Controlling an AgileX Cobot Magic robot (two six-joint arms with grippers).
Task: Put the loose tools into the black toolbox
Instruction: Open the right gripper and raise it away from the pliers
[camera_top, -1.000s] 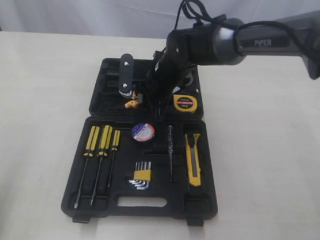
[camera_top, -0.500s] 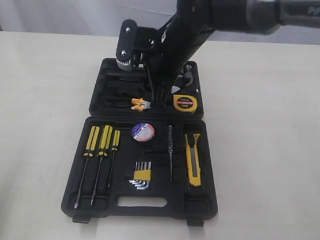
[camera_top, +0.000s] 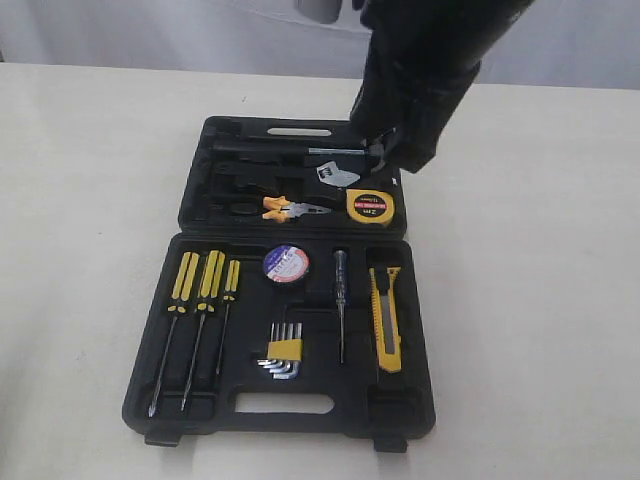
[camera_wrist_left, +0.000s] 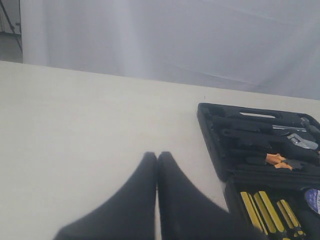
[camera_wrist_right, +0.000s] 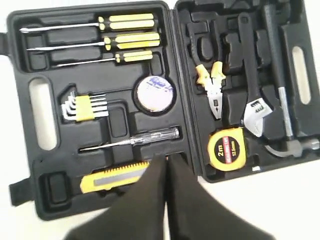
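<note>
all four loose tools look to be in the black toolbox (camera_top: 410, 420) already. the pliers (camera_top: 287, 209) and the yellow tape measure (camera_top: 370, 206) are in the far half, the tape roll (camera_top: 286, 264) and the utility knife (camera_top: 386, 320) in the near half.

the main risk, as i judge it, is the pliers. you cannot tell from these views whether they are fully down in their recess, and if they sit proud they may pop out or foul the case when it folds. your right pincer (camera_wrist_right: 166, 157) hangs high over the middle fold, tips pressed together and holding nothing. a careless drop from there could knock the knife or the tape measure out of its seat. the left pincer (camera_wrist_left: 157, 155) is likewise pressed together and empty, above bare desk (camera_wrist_left: 75, 125) beside the toolbox. it threatens little unless you swing it in across the case edge.

half a second ago the right arm (camera_top: 420, 80) covered much of the far half, and it has now climbed clear of most of it. a second ago it was down at the pliers, which now lie free and in full view.
</note>
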